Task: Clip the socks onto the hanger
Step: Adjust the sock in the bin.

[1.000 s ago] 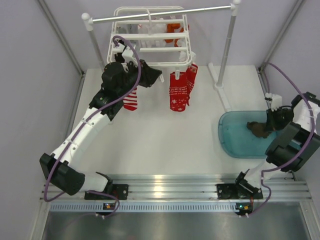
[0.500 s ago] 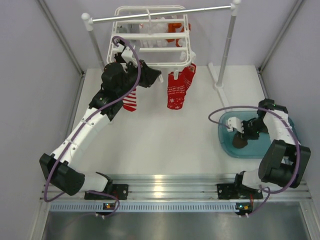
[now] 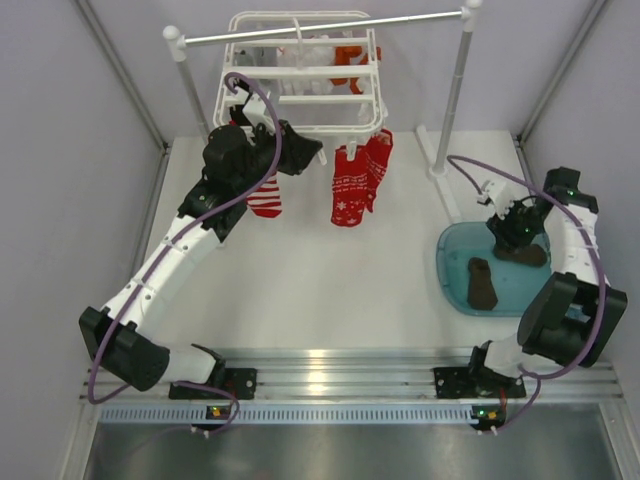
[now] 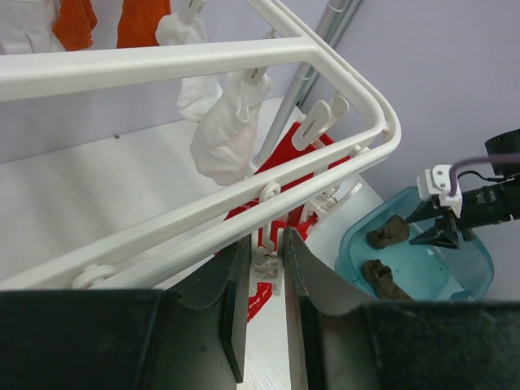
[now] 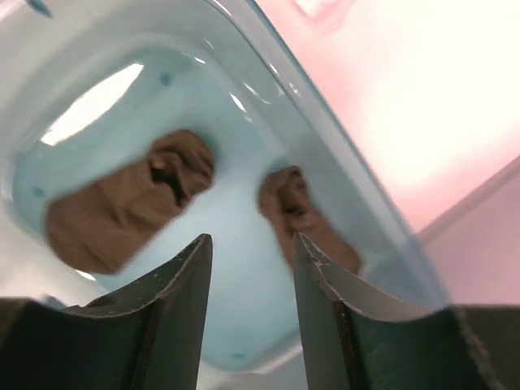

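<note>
While the left gripper [image 4: 264,242] pinches a hanger [image 4: 203,57] clip [image 4: 266,264], the right gripper [image 5: 252,240] hangs part-open — empty. Two brown socks [image 5: 122,215] lie in the tub [image 3: 455,255] below.

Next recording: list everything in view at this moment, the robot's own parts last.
hanger: one, white, hung on the rail
rail: one, grey on white posts, back of table
snowflake socks: two, red, clipped at hanger's front
striped sock: one, red-white, hanging by left arm
orange sock: count unclear, hanger's far side
white socks: count unclear, on hanger
brown socks: two, dark, apart in tray
tray: one, teal, table's right
table: one, white
left fingers: closed on a clip
right fingers: open, empty, above tray
</note>
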{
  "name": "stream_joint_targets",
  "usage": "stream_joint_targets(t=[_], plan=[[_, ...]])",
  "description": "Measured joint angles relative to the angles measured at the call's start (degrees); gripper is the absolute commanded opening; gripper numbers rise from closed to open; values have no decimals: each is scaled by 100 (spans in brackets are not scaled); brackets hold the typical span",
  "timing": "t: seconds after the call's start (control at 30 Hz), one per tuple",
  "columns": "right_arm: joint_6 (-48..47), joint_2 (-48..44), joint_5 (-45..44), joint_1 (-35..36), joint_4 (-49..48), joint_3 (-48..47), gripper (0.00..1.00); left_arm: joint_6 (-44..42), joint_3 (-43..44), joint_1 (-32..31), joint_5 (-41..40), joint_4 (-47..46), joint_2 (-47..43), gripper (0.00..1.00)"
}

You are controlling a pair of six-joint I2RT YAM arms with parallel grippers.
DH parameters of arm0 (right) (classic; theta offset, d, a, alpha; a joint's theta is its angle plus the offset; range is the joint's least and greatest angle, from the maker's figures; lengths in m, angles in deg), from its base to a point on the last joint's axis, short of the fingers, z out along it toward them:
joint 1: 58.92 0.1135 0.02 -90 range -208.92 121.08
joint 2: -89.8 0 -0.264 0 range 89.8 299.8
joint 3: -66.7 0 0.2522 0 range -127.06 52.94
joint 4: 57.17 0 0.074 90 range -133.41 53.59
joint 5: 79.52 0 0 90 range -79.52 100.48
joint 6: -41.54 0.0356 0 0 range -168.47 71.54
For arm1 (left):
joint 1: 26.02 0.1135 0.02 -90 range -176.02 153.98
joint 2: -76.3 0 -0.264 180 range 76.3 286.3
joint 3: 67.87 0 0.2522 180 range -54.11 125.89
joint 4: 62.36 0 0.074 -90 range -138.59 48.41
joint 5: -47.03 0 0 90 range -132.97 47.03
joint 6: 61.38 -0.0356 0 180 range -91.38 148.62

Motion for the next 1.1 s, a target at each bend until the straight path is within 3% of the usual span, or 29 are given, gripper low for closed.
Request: stream_joint_targets(t=[0.13,0.17,0.2,0.3,0.47,0.63,0.93,0.97,1.07,1.1], plan=[[1897,-39,31,-94,-223,348,47,0,-20,0,-2,-9,0,0],[2304,-76,-9,-122,-299,533,51,0,-20,0,-2,-7,0,0],[2785,-142,-83,-151,-411,761,60,0,-20,0,-2,-7,0,0],[3877,-407,-286,-173,-599,1314,69,0,-20,2,-2,-7,0,0],[5184,-1010,-446,-151,-955,1709,69,0,-22,2,-2,-9,0,0],[5770,-846,-481,4,-1423,1665,59,0,-31,2,0,-9,0,0],[5875,575,-647,166,-1165,1388,58,-17,-42,68,0,-9,0,0],[5875,649,-662,173,-1132,1362,55,-17,-44,74,0,-7,0,0],[5849,778,-697,195,-1108,1329,29,-17,-63,81,2,-7,0,0],[5779,820,-702,203,-1130,1322,26,-17,-70,83,0,-9,0,0]])
